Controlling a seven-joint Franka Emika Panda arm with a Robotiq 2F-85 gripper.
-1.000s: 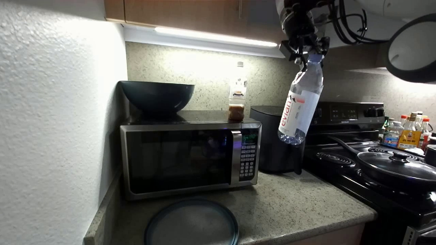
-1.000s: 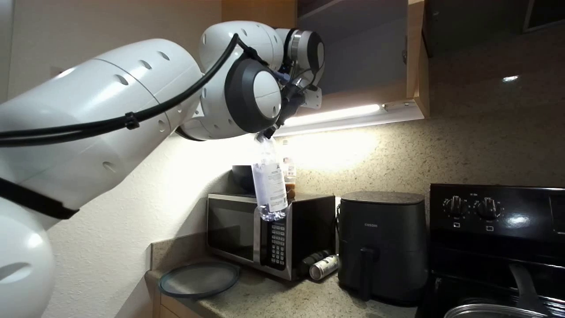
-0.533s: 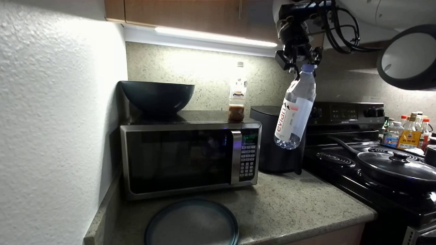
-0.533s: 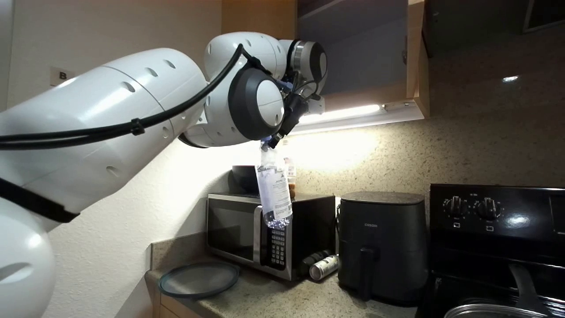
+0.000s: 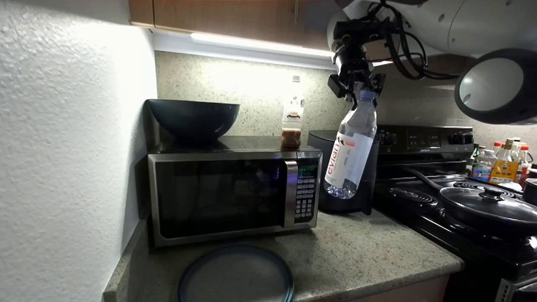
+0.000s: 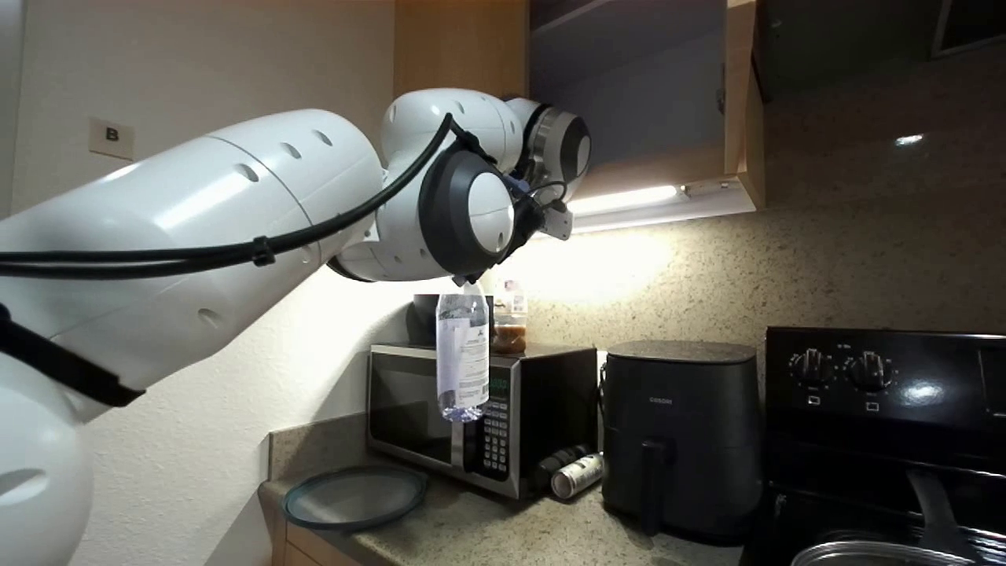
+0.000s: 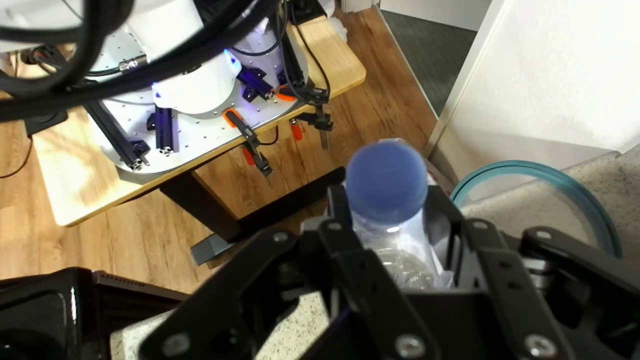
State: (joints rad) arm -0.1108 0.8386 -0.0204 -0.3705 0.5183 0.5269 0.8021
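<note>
The arm [image 6: 244, 189] reaches out, end effector [image 5: 365, 103] angled downward, jaws clamped partway together.

Bottle cap [image 7: 386, 181] blurred (wrist view); pan [image 5: 482, 221] cropped.

In an exterior view: microwave [image 5: 222, 195] mid-frame on counter [image 5: 361, 247]. On its top, bowl [image 5: 193, 119] at left, standing bottle [image 5: 292, 113] at right. Plate [image 5: 235, 277] on counter before it, lower centre. Water bottle [image 5: 350, 155] hangs in gripper [image 5: 365, 98], right of centre, air fryer [image 5: 356, 202] behind. Stove [image 5: 432, 142] at right, lidded pan [image 5: 491, 207] on it; condiment bottles [image 5: 504, 172] behind pan, far right. Wall cabinet [image 5: 226, 16] across top. In an exterior view, can [image 6: 578, 475] lies between microwave and air fryer, low, just right of centre.
</note>
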